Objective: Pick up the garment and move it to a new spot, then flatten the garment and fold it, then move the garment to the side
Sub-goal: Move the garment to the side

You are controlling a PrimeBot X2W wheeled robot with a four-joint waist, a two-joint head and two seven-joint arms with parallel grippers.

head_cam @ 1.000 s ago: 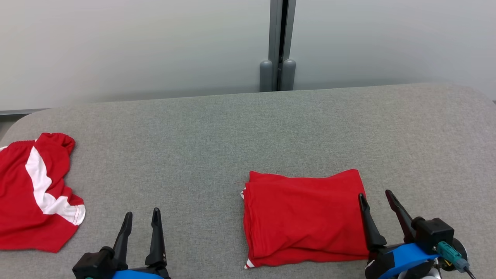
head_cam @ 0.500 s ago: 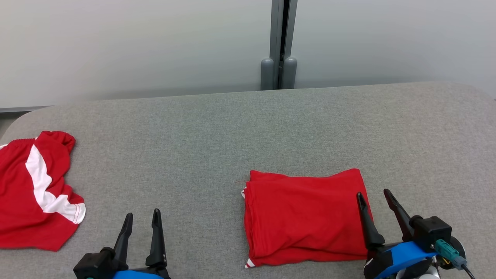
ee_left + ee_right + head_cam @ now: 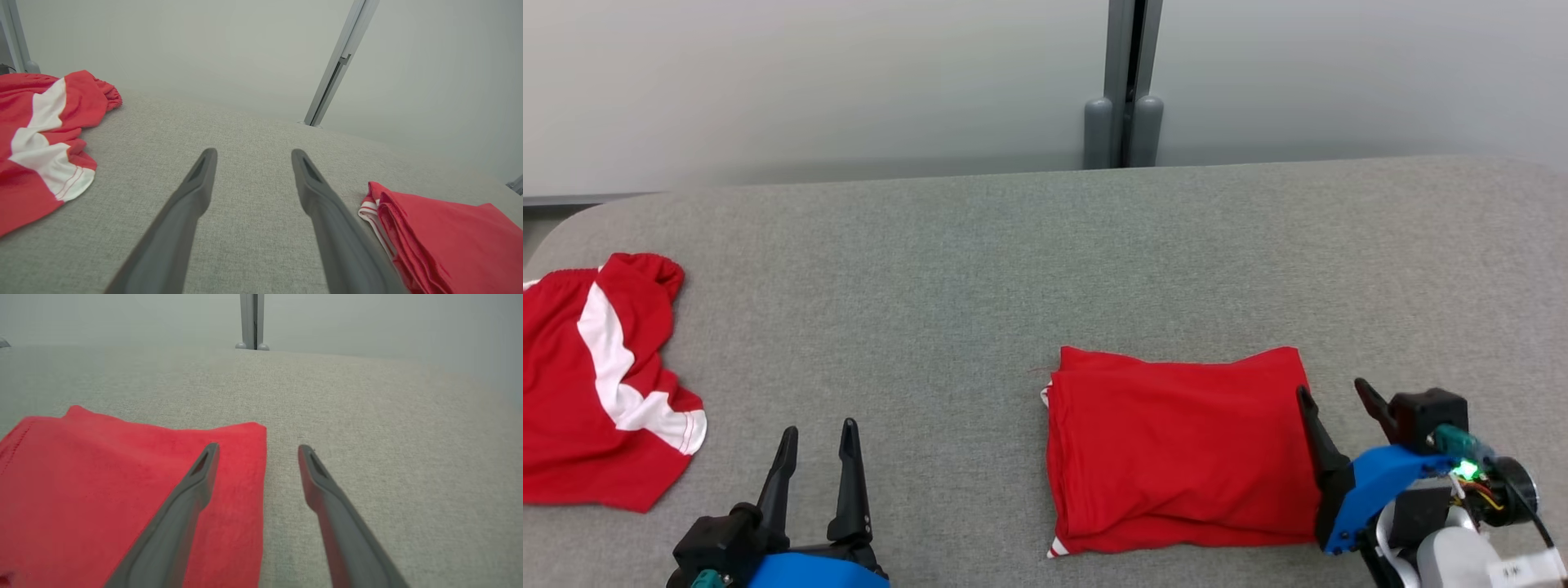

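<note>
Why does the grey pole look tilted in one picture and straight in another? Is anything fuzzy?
Left wrist view: the wide, tilted camera makes the grey metal pole lean. Right wrist view: it stands straight, but the folded red cloth garment looks fuzzy close to the camera. Head view: soft even light, hardly any shadows.

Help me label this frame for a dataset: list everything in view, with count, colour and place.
folded garment: 1, red with white trim at one corner, right of centre on the surface
crumpled garment: 1, red with a white stripe, at the surface's left edge
surface: 1, grey fabric, under both garments
post: 1, grey metal, back centre
wall: 1, pale grey, behind the surface
left gripper: 1, dark fingers, open, lower left above bare surface
right gripper: 1, dark fingers, open, at the folded garment's right edge
</note>
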